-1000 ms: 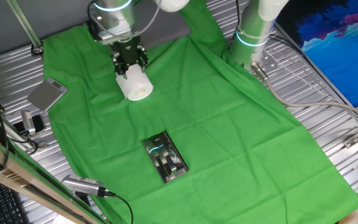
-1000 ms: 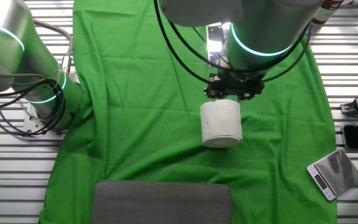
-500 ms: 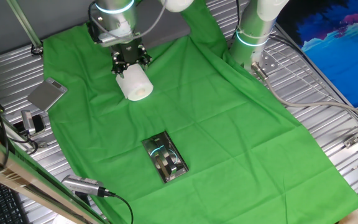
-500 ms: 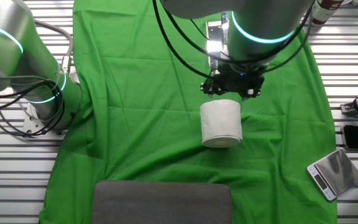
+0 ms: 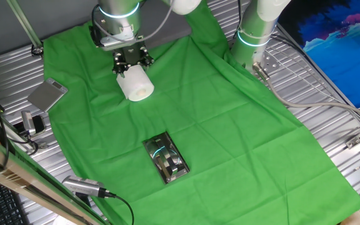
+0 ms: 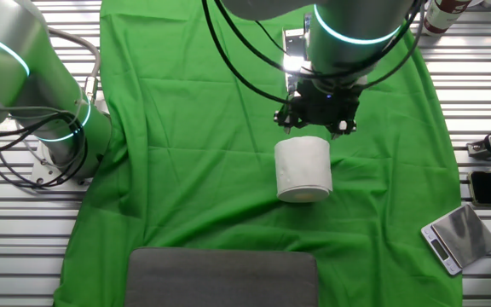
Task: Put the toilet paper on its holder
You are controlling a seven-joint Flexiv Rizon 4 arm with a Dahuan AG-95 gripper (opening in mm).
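The toilet paper [image 5: 136, 84] is a white roll that lies on its side on the green cloth [image 5: 230, 137], at the back left. It also shows in the other fixed view [image 6: 303, 168]. My gripper [image 5: 132, 61] hangs just above the roll with its fingers spread, open and empty, and it does not touch the roll; the other fixed view shows it too [image 6: 316, 125]. The chrome holder [image 5: 165, 159] lies flat on the cloth nearer the front, well apart from the roll. In the other fixed view the holder [image 6: 294, 49] is partly hidden behind my arm.
A second arm's base [image 5: 254, 34] stands at the cloth's back right. A small silver scale [image 5: 47, 94] lies off the cloth to the left. A dull grey plate [image 6: 222, 277] lies at the cloth's edge. Cables and a black device [image 5: 31, 122] sit along the left rail.
My gripper has risen off the roll and moved slightly back. The roll has stayed where it lay on the cloth.
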